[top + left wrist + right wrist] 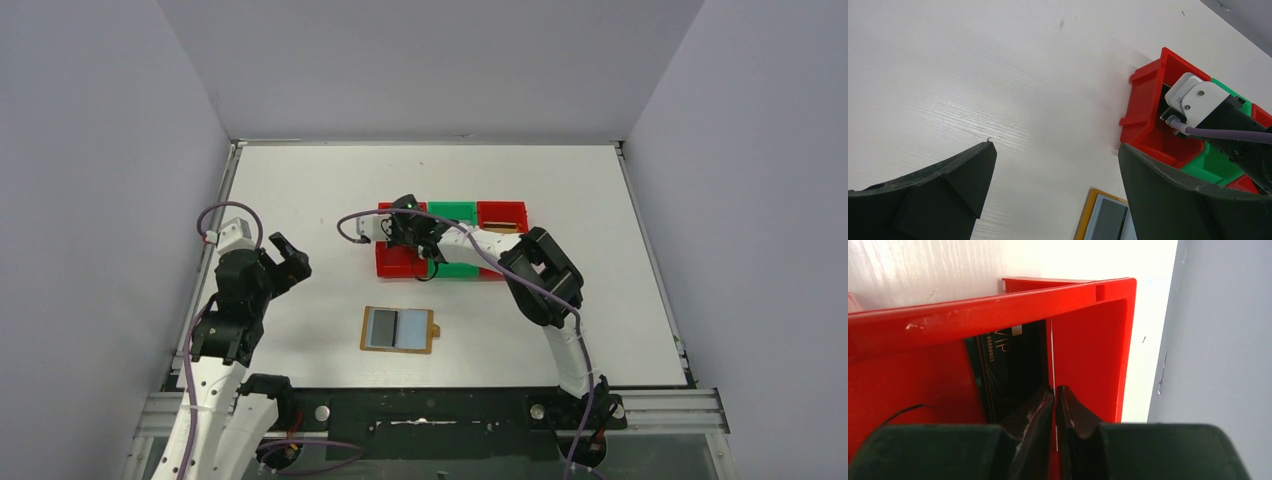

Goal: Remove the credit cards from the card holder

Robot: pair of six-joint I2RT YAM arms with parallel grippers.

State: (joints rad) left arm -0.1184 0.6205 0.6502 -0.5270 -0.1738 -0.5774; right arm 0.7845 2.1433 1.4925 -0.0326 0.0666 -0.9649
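My left gripper (1055, 150) is nearest: jaws wide, holding nothing, hovering over the table (998, 75). Card holder (398, 329) lies open flat to its right, near the front edge; can't tell if any pocket is loaded. Further right, my right gripper (1054, 390) is down inside the red bin (998, 305), fingers narrow, pinching a pale-edged card (1052, 355) edge-on beside a black card (1008, 365). Plan: open only slightly, let it drop against the black one, then lift straight up clear of the bin wall

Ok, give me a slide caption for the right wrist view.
The right gripper, fingertips nearly together on a thin pale edge, inside a red bin next to a black VIP card.
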